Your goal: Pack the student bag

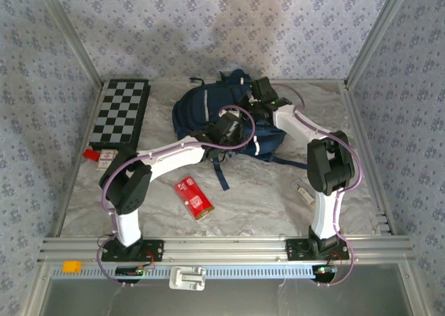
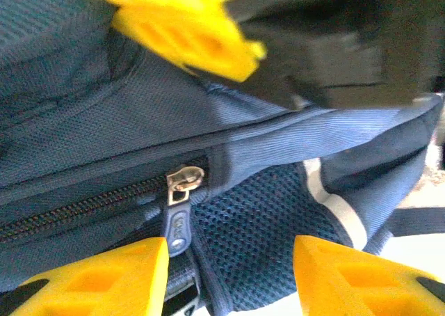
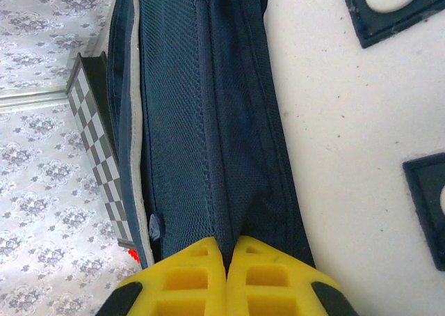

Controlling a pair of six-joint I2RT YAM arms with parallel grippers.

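I clench student bag (image 1: 201,114) fabric in right gripper (image 3: 224,250); left gripper (image 2: 229,250), released, straddles zipper pull (image 2: 178,222): off-centre closure could miss.

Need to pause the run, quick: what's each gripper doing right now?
Left gripper: open, with the zipper pull in the gap, not gripped.
Right gripper: shut, pinching a fold of the bag.

In the top view the middle of the student bag (image 1: 191,114) is covered by both arms; a small pale object (image 1: 304,193) at 4 o'clock is too small to be identified. In the left wrist view a yellow-and-black shape (image 2: 208,30) at 12 o'clock is blurred — and cut off by the edge.
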